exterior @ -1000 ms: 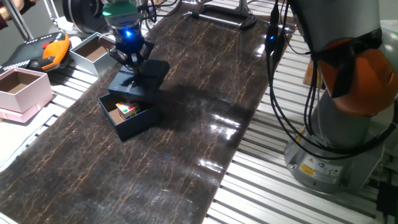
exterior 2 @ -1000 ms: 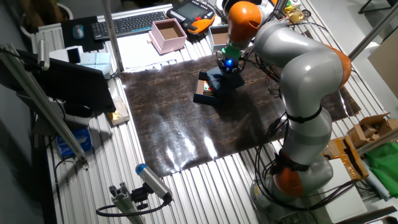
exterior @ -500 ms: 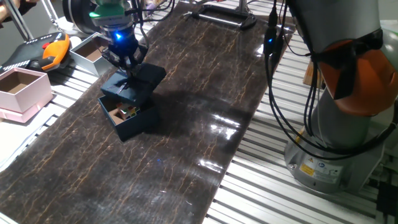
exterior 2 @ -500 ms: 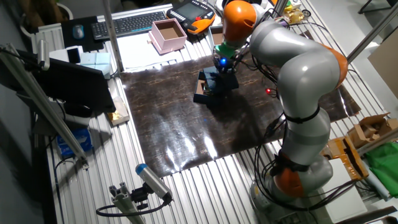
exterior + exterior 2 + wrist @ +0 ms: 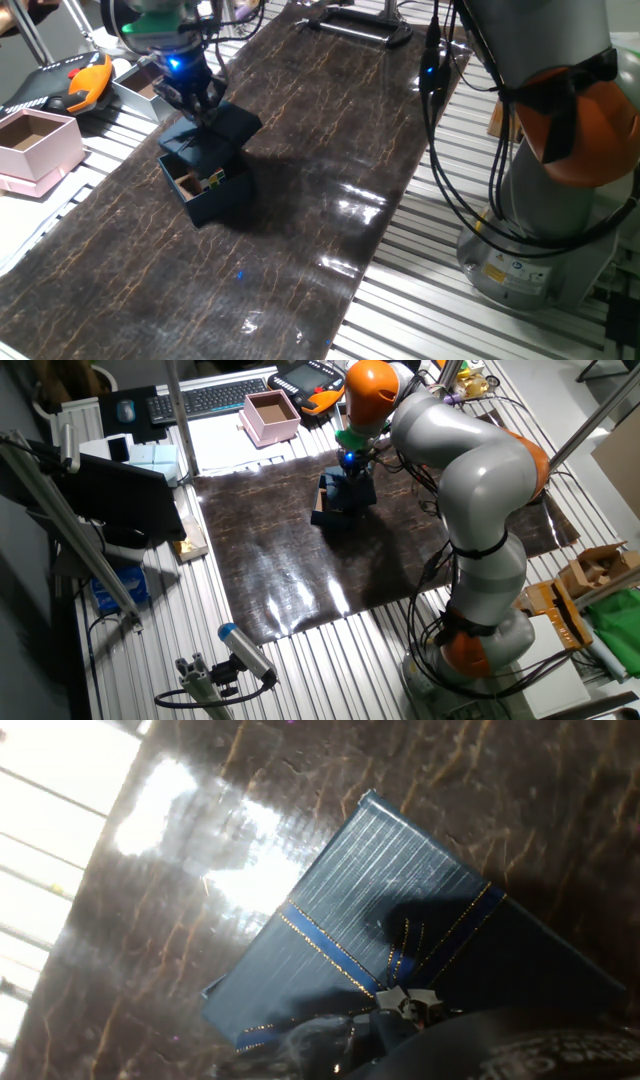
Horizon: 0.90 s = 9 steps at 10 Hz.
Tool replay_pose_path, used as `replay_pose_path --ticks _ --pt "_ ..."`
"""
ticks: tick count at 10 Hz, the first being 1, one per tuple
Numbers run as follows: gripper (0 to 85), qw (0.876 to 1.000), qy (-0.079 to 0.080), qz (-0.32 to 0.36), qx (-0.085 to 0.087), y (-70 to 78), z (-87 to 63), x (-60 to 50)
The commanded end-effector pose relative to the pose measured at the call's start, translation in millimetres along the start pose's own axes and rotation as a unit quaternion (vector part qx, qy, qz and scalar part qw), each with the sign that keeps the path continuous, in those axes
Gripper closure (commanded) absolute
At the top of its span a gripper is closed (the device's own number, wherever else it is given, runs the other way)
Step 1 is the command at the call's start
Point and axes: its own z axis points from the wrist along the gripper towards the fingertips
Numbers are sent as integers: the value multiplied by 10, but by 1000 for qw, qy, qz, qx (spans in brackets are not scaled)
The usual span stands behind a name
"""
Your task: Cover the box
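Observation:
The navy box (image 5: 212,188) stands open on the dark mat, with a small coloured thing inside; it also shows in the other fixed view (image 5: 332,517). My gripper (image 5: 196,108) is shut on the bow of the matching navy lid (image 5: 215,132) and holds it tilted over the box, covering most of the opening. In the other fixed view the gripper (image 5: 352,472) and lid (image 5: 347,492) sit above the box. In the hand view the lid (image 5: 380,920) fills the middle and lower part of the frame, with its ribbon bow (image 5: 405,1000) at the bottom edge; the fingers are not clearly seen.
A pale pink box (image 5: 35,145) and a light grey box (image 5: 140,85) stand left of the mat, beside an orange pendant (image 5: 88,80). The arm's base (image 5: 545,200) and cables (image 5: 440,120) stand at the right. A keyboard (image 5: 210,398) lies at the back.
The gripper has carried the lid leftward over the box. The lid now covers more of the opening and hides most of the coloured thing inside.

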Motion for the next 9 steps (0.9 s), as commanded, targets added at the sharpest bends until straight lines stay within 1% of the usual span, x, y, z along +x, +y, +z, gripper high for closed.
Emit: replay_pose_path --ticks 1,3,4,6,9 --pt "843 998 2 66 -2 12 4 19" --pt "843 995 5 100 -10 55 7 56" --pt "843 994 6 108 -11 71 11 64" --pt "843 993 1 118 -8 114 38 75" --pt "843 991 8 136 -10 138 61 100"
